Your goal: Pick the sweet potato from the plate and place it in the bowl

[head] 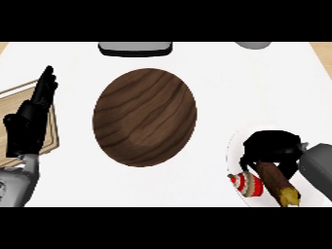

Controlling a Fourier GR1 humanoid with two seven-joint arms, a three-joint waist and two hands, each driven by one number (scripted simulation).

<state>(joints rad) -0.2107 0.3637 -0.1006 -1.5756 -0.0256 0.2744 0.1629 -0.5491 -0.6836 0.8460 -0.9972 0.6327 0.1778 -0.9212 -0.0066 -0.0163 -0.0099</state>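
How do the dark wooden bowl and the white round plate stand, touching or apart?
Apart. The head view shows bare white counter between the dark wooden bowl and the white round plate.

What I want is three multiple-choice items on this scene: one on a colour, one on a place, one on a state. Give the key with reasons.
1. What colour is the bowl?
A white
B dark brown wood
C red

2. Where is the sweet potato?
A in the bowl
B at the view's top edge
C at the plate, lower right

3. How is the left hand held?
A open, fingers straight
B curled round the sweet potato
C shut in a fist

Key:
1 B, its inside shows dark brown wood grain.
2 C, it shows within the plate's rim, partly under the right hand.
3 A, its fingers point straight up and hold nothing.
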